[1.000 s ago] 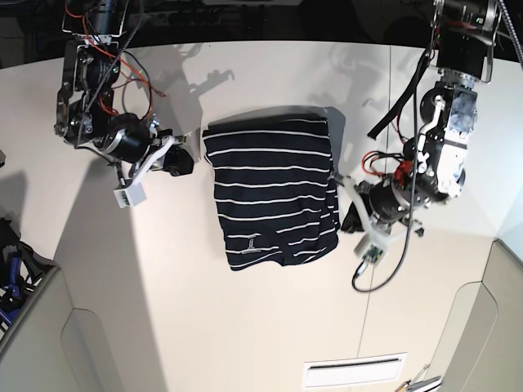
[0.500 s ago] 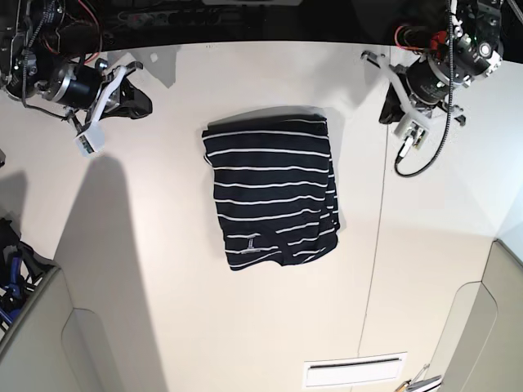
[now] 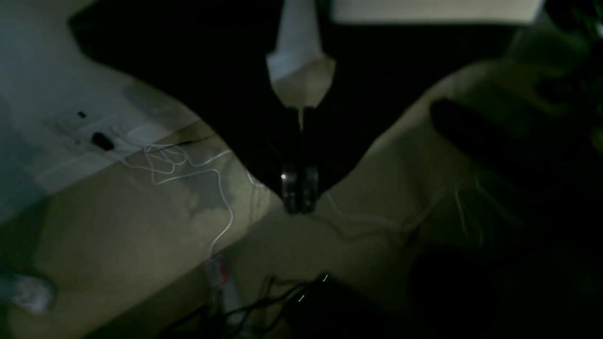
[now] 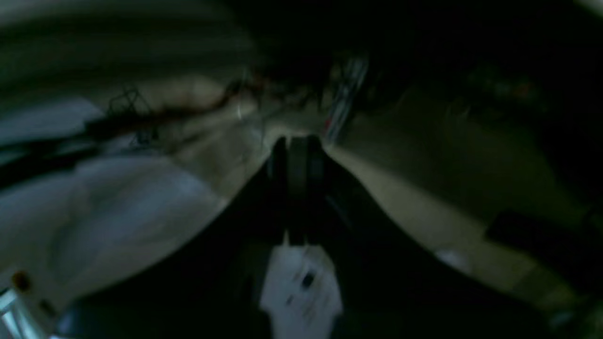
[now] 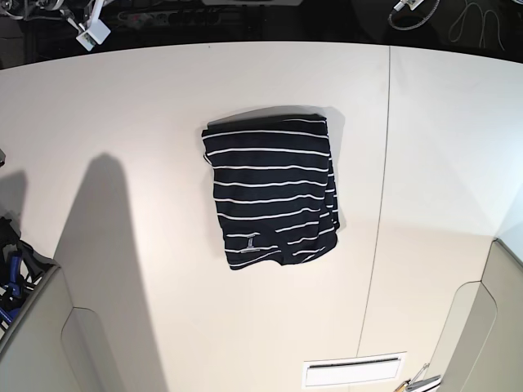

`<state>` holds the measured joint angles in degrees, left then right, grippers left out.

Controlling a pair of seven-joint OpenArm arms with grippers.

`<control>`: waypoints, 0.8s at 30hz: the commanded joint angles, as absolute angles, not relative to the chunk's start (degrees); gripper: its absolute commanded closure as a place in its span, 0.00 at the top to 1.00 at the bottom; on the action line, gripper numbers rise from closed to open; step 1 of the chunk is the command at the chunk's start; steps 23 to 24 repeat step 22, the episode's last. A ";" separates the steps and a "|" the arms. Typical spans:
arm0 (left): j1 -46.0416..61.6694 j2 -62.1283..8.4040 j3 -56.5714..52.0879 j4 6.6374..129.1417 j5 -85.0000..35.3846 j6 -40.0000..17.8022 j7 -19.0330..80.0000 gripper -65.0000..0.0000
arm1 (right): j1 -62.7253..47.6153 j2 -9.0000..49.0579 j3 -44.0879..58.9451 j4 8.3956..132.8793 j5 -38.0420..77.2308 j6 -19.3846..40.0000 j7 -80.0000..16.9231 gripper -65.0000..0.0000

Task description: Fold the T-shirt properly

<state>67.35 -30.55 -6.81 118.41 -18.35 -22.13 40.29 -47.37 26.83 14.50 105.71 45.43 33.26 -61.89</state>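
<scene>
Both claws are pinched shut and hold nothing: left claw (image 3: 297, 200), right claw (image 4: 297, 155). The folded T-shirt (image 5: 272, 196) lies alone on the table (image 5: 122, 245).

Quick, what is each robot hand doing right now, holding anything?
Left hand: closed, holding nothing.
Right hand: closed, holding nothing.
The folded dark navy white-striped fabric T-shirt lies alone on the white table.

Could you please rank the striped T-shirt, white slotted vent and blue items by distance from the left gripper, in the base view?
From the left gripper, top right:
1. Dark navy white-striped fabric T-shirt, table centre.
2. White slotted vent, bottom edge.
3. Blue items, far left edge.
</scene>
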 commanded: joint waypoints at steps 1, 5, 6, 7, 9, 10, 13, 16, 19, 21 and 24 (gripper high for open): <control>68.45 -30.79 -6.98 116.57 -18.39 -21.54 39.72 0.00 | -49.56 27.59 14.85 106.00 46.28 33.69 -61.67 0.00; 67.48 -30.76 -6.85 102.50 -18.39 -22.31 33.01 0.00 | -54.30 27.59 14.85 102.54 46.06 33.65 -60.03 0.00; 66.57 -30.79 -6.39 98.08 -18.39 -23.22 30.30 0.00 | -54.85 27.59 14.85 100.73 46.06 33.65 -58.54 0.00; 65.28 -30.76 -5.67 93.56 -18.39 -23.83 27.77 0.00 | -55.07 27.59 14.85 98.48 46.02 33.65 -56.45 0.00; 61.45 -30.76 -3.33 84.33 -18.39 -23.77 23.44 0.00 | -54.37 27.59 14.81 93.27 44.29 33.69 -52.23 0.00; 59.13 -30.76 -1.78 80.09 -18.39 -23.77 23.07 0.00 | -53.39 27.59 14.61 90.63 42.74 33.69 -51.18 0.00; 51.86 -30.76 4.12 68.71 -18.37 -23.75 23.64 0.00 | -48.77 27.59 13.17 81.78 38.39 33.67 -50.98 0.00; 45.28 -30.09 10.37 59.83 -18.35 -21.43 23.97 0.00 | -43.16 27.62 10.81 72.97 35.81 33.65 -50.98 0.00; 39.18 -28.82 17.17 54.30 -18.37 -17.10 24.03 0.00 | -36.95 27.59 7.68 65.14 33.15 33.63 -50.96 0.00; 35.86 -27.35 20.75 51.64 -18.41 -15.31 23.99 0.00 | -32.49 27.59 5.37 60.62 32.49 33.58 -50.96 0.00; 34.39 -26.35 22.15 50.46 -18.41 -15.07 23.99 0.00 | -30.41 27.59 4.21 58.65 32.53 33.36 -50.96 0.00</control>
